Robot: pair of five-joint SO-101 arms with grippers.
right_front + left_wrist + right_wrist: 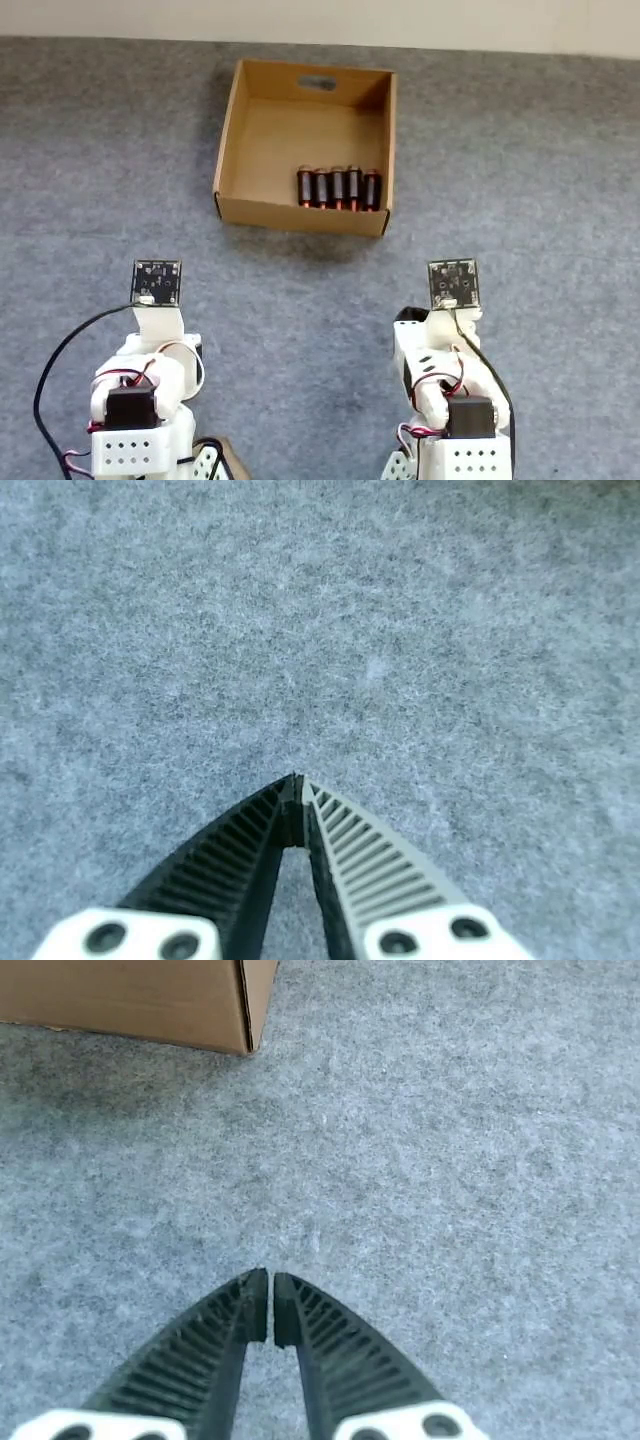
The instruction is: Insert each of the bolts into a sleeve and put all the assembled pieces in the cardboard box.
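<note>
The left gripper (298,786) is found with its jaws together and nothing between them, poised just above the grey surface (540,150). The right gripper (269,1282) is likewise closed to a hairline and empty, with the near right corner of the box (150,1000) a little way ahead of it. Both arms are drawn back at the near edge of the surface, well apart from the box. Five pieces (339,188) are recorded inside the box, laid side by side in a tight row against its near wall, toward its near right corner. Each is a short dark cylinder with a reddish sheen, lying flat and touching its neighbour. The task is judged to be at or near its end. What is called for now is a check: the count should be confirmed, the seating of each bolt in its sleeve verified, and the arms kept back so the box is not nudged.
</note>
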